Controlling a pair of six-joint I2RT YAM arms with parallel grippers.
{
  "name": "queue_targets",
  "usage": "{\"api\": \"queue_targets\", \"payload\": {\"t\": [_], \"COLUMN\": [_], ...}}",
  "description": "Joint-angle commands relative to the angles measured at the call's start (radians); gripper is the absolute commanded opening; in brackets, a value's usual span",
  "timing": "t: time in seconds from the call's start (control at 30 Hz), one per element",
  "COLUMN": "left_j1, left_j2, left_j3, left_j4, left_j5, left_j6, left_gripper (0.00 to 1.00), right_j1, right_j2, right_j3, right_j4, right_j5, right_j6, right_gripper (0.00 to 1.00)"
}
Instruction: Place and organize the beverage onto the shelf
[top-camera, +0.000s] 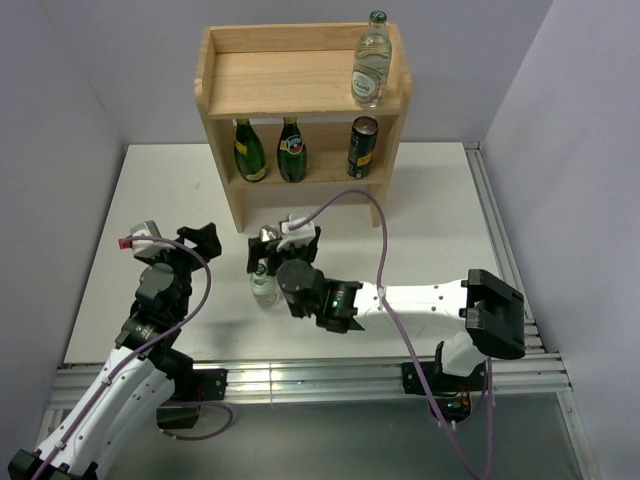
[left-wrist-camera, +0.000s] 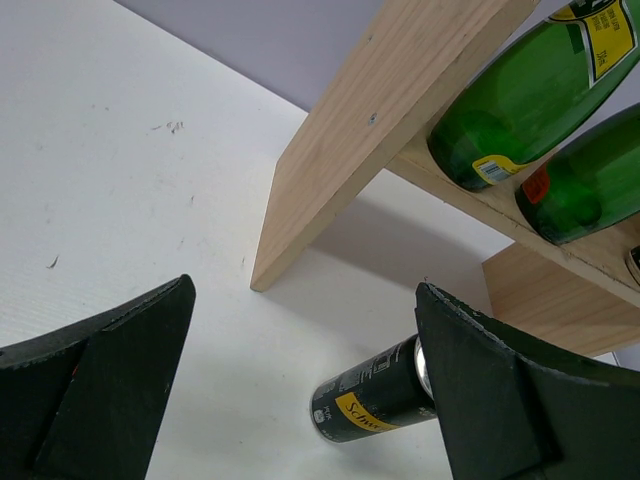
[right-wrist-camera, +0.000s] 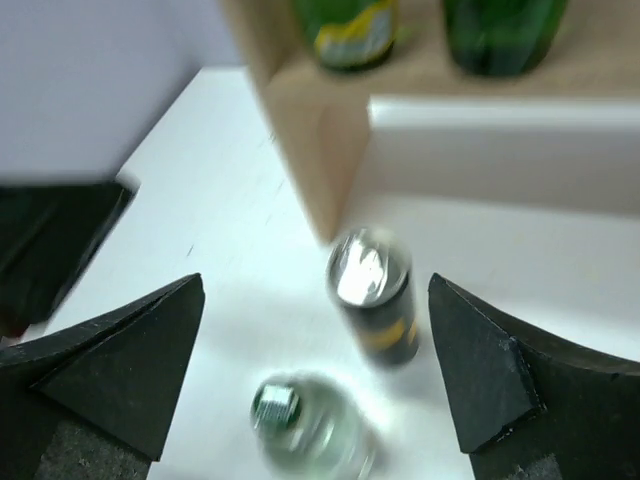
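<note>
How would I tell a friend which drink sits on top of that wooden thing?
Find the light wooden shelf at the back of the white table. At the right end of its rimmed top board stands a clear glass bottle with a green cap. It is alone there; the dark green bottles and the dark can stand one tier below.

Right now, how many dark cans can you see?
2. The shelved can stands at the right end of the lower tier of the shelf. The loose can is on the table in front of it, beside a clear bottle. None looks hidden.
</note>
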Motion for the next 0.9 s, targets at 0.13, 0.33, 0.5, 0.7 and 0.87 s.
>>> {"api": "queue_targets", "payload": {"t": [0.13,0.33,0.5,0.7,0.87], "left_j1": [-0.001,-0.002,-0.002,-0.002,-0.002], "left_j2": [-0.017,-0.023,-0.028,-0.029,-0.022], "left_j3": [0.008,0.008,0.008,0.000,-0.005], "left_j4": [0.006,-0.006,-0.007,-0.001,0.015], "left_j5": [-0.016,-0.027,-0.037,-0.043,-0.039], "left_j6": [0.011,0.009,0.009,0.006,0.004], "left_gripper": [0.99,0.99,0.99,0.99,0.99], "right_j1": [0.123,0.137,0.137,0.107,0.074], "right_j2": [-0.024,0.086,0.184,0.279,0.336], "right_j3": [-0.094,-0.132,-0.091,-0.062,-0.054], "right_j4": [-0.134,-0.104,-0.070,-0.038,0.004], "right_j5": [0.036,-0.001,-0.026,-0.056,-0.069], "right_j6": [0.306,0.371,0.366,0.362,0.354], "right_gripper": [1.00,1.00,1.00,1.00,1.00]}}
